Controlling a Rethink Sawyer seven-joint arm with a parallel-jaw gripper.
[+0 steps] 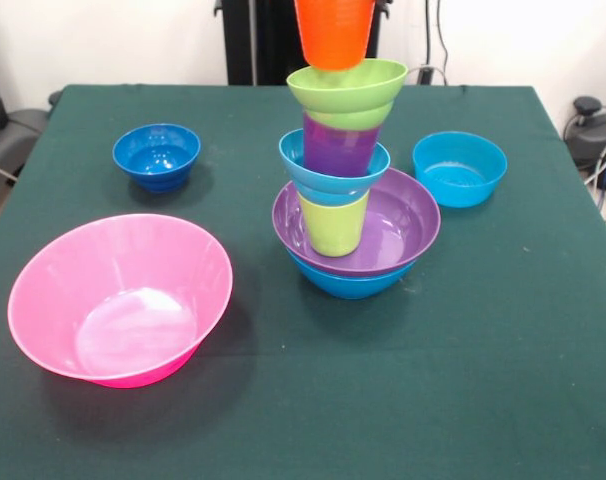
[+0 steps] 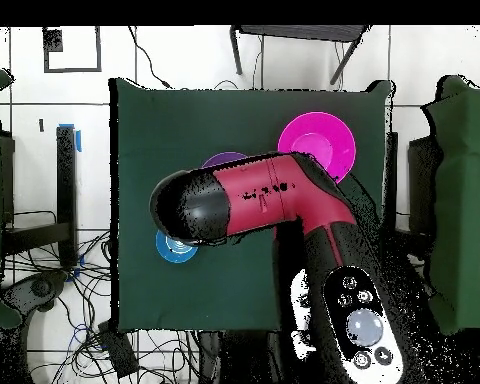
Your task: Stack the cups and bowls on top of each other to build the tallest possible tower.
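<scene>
The tower stands mid-table in the front view. From the bottom it is a blue bowl, a purple bowl, a lime green cup, a turquoise bowl, a purple cup and a lime green bowl. An orange cup is at the top, its base at the green bowl's rim and its upper part cut off by the picture's edge. The gripper does not show. In the overhead view the red arm covers the tower, leaving only a sliver of the purple bowl.
A huge pink bowl sits front left, a small dark blue bowl back left and a turquoise bowl right of the tower. The overhead view shows the pink bowl, the turquoise bowl and the green table.
</scene>
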